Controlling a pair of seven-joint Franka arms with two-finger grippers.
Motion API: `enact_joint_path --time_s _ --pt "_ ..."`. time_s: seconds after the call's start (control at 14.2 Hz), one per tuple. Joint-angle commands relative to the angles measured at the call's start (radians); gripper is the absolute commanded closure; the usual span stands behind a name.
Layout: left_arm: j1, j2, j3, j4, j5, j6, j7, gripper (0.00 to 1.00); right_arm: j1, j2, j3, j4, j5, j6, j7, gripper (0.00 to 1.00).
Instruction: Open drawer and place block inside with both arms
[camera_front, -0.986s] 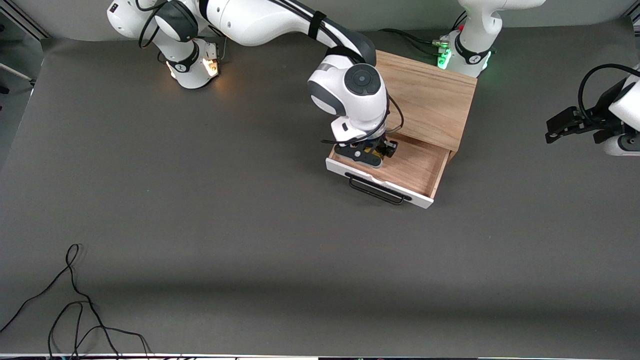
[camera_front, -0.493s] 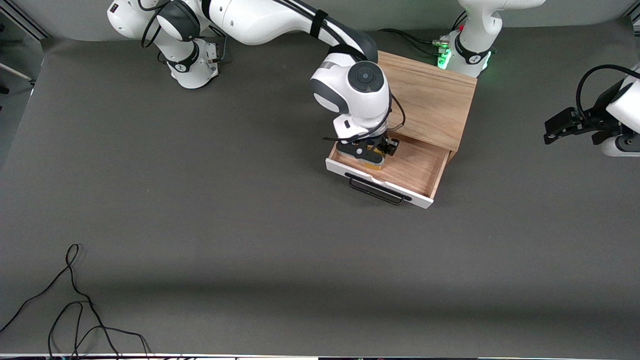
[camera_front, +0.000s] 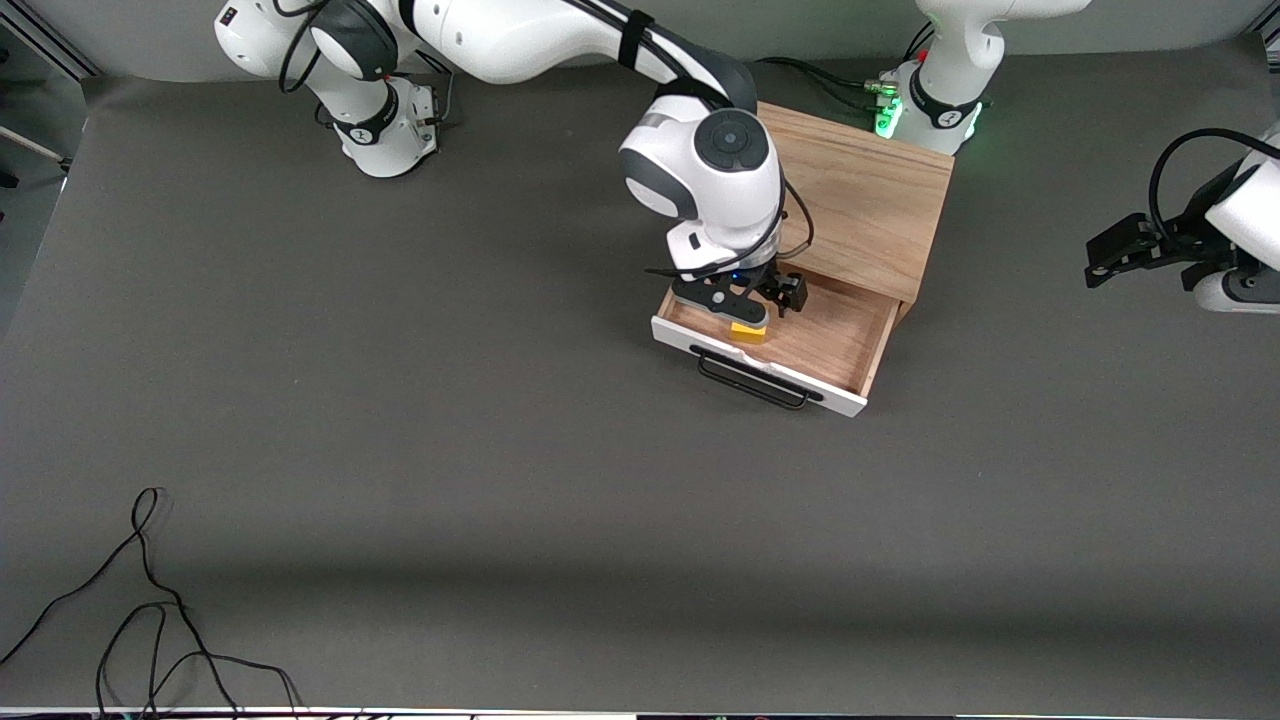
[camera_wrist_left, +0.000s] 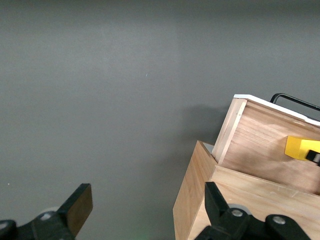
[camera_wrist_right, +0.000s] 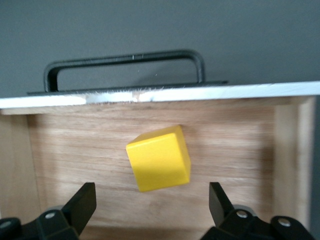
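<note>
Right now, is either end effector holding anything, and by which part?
Nothing is held. The right end effector is open over the drawer, with the yellow block lying loose inside. The left end effector waits open.

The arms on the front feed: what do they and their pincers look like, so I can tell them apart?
Both are glossy white with dark grey joint caps. The right arm carries a black cable run strapped by a black band, and its pincer is black. The left arm has a looping black cable and a black pincer; its base glows green.
</note>
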Motion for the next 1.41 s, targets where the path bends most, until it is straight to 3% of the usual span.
enact_joint_path --time_s 0.0,0.35,0.85,0.99,1.2,1.34 --pt "0.011 -0.007 -0.009 -0.01 0.019 -0.004 0.023 0.0 -0.053 -0.111 -0.002 -0.002 -0.007 -0.12 -0.066 0.0" --pt "0.009 -0.009 -0.009 -0.013 0.039 -0.012 0.025 0.0 -0.155 -0.29 -0.011 -0.06 -0.006 -0.243 -0.18 0.0" --pt "0.011 -0.015 -0.011 -0.012 0.024 -0.019 0.025 0.0 -0.431 -0.657 -0.017 -0.423 0.002 -0.26 -0.687 0.0" --pt "0.009 -0.013 -0.011 -0.012 0.024 -0.018 0.025 0.0 -0.474 -0.738 -0.064 -0.505 0.002 -0.26 -0.845 0.0" --pt "0.011 -0.013 -0.011 -0.012 0.024 -0.021 0.025 0.0 -0.471 -0.836 -0.195 -0.599 0.002 -0.266 -1.002 0.0" --pt "0.008 -0.013 -0.011 -0.013 0.024 -0.021 0.023 0.0 -0.471 -0.862 -0.279 -0.606 0.002 -0.328 -1.137 0.0"
